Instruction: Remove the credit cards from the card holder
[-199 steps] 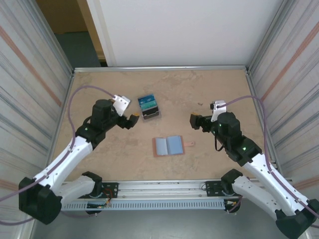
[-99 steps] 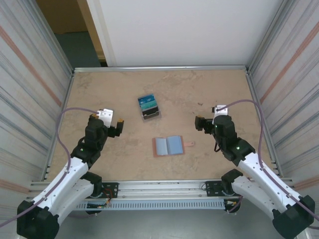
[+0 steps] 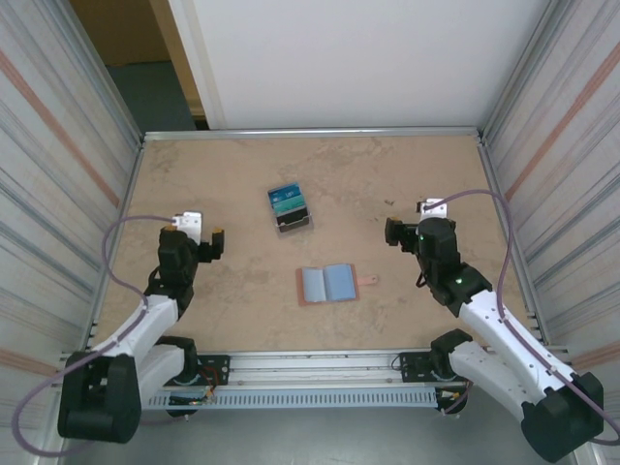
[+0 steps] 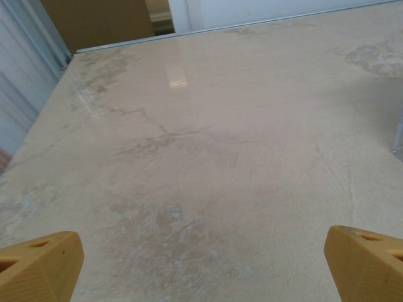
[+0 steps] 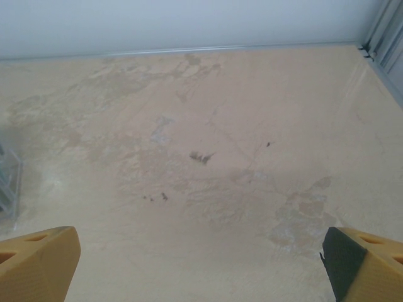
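I judge it best that the right pincer [image 5: 201, 267], wide and empty, pins a flap while the left pincer [image 4: 201, 267], equally wide, slides out any tucked card. The card holder [image 3: 326, 284] lies open, near-middle of the tabletop [image 3: 436, 174]: salmon rim, light blue lining, pink tab right; blue-teal credit cards [image 3: 287, 201] stand beyond it.

A beige marbled table [image 3: 426, 170] is carrying an open pink card holder [image 3: 326, 284] lying flat near its middle, with a clear stand [image 3: 293, 222] of blue-teal cards [image 3: 287, 200] sitting just beyond.
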Motion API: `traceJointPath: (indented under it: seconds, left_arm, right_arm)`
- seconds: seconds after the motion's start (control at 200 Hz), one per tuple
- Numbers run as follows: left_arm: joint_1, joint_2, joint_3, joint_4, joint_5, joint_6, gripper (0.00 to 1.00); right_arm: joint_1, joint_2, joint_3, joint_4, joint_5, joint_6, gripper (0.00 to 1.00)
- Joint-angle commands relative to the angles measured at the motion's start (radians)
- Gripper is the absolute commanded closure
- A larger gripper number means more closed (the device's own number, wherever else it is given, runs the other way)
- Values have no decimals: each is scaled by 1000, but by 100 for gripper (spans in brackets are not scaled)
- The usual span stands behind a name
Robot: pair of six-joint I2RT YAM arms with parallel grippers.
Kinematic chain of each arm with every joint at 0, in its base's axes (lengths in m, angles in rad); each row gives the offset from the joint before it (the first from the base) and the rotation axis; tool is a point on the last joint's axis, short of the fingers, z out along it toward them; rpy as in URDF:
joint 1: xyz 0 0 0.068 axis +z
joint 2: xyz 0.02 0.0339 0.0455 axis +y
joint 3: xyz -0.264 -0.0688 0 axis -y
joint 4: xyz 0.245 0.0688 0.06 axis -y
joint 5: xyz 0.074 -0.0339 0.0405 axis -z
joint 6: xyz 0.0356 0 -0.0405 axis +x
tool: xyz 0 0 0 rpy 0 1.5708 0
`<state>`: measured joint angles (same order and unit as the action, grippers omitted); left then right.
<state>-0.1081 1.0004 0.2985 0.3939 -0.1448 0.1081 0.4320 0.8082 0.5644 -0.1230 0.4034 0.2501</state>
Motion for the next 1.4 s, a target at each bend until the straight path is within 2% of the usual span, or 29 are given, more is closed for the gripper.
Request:
traceJointPath:
  seconds: [0.0, 0.231, 0.471, 0.767, 0.842, 0.982, 1.037, 1.273, 1.393]
  left_arm:
    - [5, 57, -5, 191, 80, 16, 1]
    - [5, 174, -15, 330, 82, 37, 1]
    - [5, 313, -13, 457, 57, 12, 1]
    - [7, 518, -7, 648, 67, 36, 1]
    - [12, 499, 19, 558, 90, 35, 1]
    - [102, 504, 101, 408, 305, 9, 1]
    - [149, 515, 109, 415, 376, -29, 1]
    - [138, 511, 109, 405, 347, -26, 1]
    - [126, 511, 111, 400, 321, -24, 1]
  right_arm:
    - [-36, -18, -35, 64, 1, -27, 1]
    - [-103, -30, -121, 167, -68, -44, 2]
    - [-137, -38, -228, 329, -87, -80, 2]
    - [-203, 12, -275, 457, -119, -104, 1]
    - [-220, 14, -298, 514, -143, -119, 1]
    - [-269, 13, -333, 583, -169, -127, 1]
    - [-296, 13, -346, 610, -177, -124, 1]
    - [-441, 84, -385, 753, -281, -72, 1]
    - [-460, 174, -379, 816, -319, -60, 2]
